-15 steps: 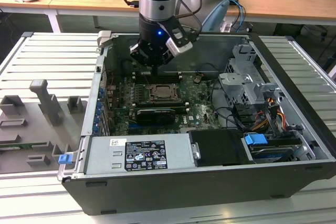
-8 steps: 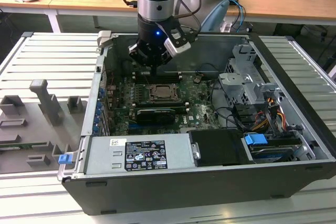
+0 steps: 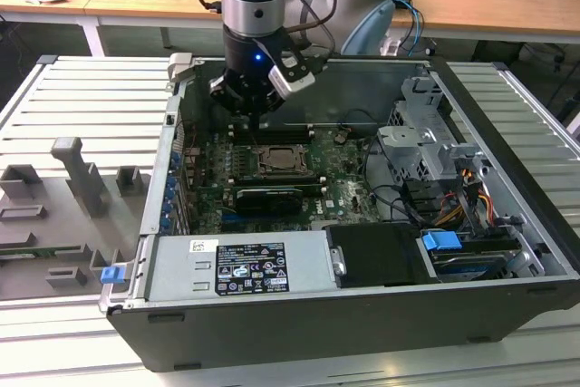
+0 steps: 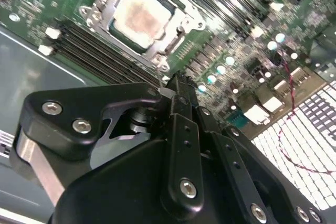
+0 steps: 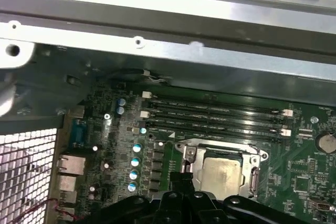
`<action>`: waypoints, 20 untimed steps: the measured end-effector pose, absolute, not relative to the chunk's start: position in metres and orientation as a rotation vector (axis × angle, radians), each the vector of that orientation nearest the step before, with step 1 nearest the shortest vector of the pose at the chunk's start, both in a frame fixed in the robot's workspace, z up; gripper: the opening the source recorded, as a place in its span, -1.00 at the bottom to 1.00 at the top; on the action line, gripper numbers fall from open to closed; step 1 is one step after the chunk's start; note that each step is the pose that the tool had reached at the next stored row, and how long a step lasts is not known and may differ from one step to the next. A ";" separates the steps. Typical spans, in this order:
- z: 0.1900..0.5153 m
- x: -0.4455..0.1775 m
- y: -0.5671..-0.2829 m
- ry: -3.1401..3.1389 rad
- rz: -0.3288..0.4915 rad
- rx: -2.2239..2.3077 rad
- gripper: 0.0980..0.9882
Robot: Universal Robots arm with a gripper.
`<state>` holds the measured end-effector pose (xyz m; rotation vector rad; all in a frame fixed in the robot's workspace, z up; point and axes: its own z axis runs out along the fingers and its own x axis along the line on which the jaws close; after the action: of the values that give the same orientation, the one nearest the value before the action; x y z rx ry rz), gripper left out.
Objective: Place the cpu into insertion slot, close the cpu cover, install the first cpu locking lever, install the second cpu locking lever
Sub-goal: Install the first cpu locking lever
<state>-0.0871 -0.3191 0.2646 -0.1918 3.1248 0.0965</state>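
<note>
The cpu [image 3: 278, 162] lies flat in its socket on the green motherboard, its dull silvery top showing in both wrist views [image 4: 142, 17] [image 5: 220, 174]. The cpu cover [image 5: 247, 156], a thin metal frame, lies down around the chip [image 4: 176, 38]. My gripper [image 3: 246, 122] hangs a little above the board, just behind the socket over the black memory slots. Its black fingers [image 4: 178, 108] meet at the tip, shut, with nothing between them. Thin metal levers run along the socket's sides, and I cannot tell whether they are latched.
The open computer case [image 3: 163, 178] walls the board in on all sides. A long black expansion card [image 3: 267, 195] lies in front of the socket. Drive cages and cables [image 3: 435, 178] crowd the exterior view's right. Grey fixtures [image 3: 77, 178] stand outside on the exterior view's left.
</note>
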 end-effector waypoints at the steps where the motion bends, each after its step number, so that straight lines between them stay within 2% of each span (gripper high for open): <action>1: 0.264 -0.089 -0.319 3.124 0.096 -0.192 -0.98; 10: 0.262 -0.108 -0.317 3.123 0.097 -0.180 -0.98; 20: 0.258 -0.110 -0.301 3.124 0.098 -0.151 -0.98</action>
<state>-0.1100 -0.3007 0.2577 -0.1507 3.1242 0.0982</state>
